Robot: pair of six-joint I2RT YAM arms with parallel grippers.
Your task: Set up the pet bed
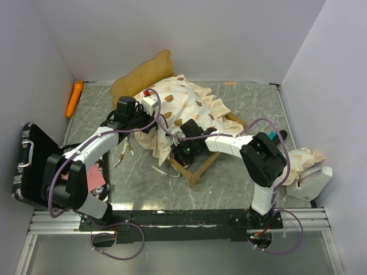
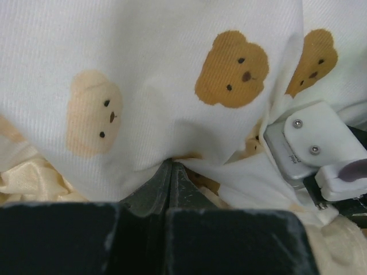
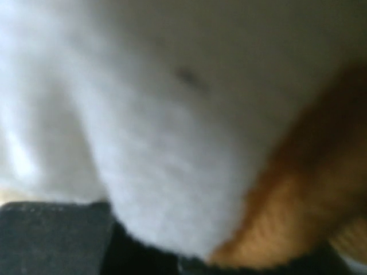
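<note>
Grey marbled tabletop [image 1: 241,172], closed in by white walls on three sides, carries everything. At its left edge stands a black hard case with a handle [image 1: 34,160], and in the far left corner lies an orange carrot-shaped toy [image 1: 74,98]; both are apart from the work. Near the middle, toward the far edge, is the small light-wood bed frame [image 1: 198,166], turned slanted, with its tall wavy headboard [image 1: 143,71] toward the far left corner. The cream ruffled mattress with brown bear faces [image 1: 183,103] lies bunched over the frame, not flat inside it. The left gripper [image 2: 171,172] is closed tight on a fold of this mattress at its left part; I judge it holds the cloth so that it can be spread. The right gripper [image 1: 182,133] is at the near side of the mattress. Its own view is only blurred cloth pressed close; its jaws are closed, seemingly on the cloth, to pull the other end. The matching pillow [image 1: 304,157] lies at the right edge, beside a white plastic box [image 1: 312,183], so I think its turn comes after the mattress
</note>
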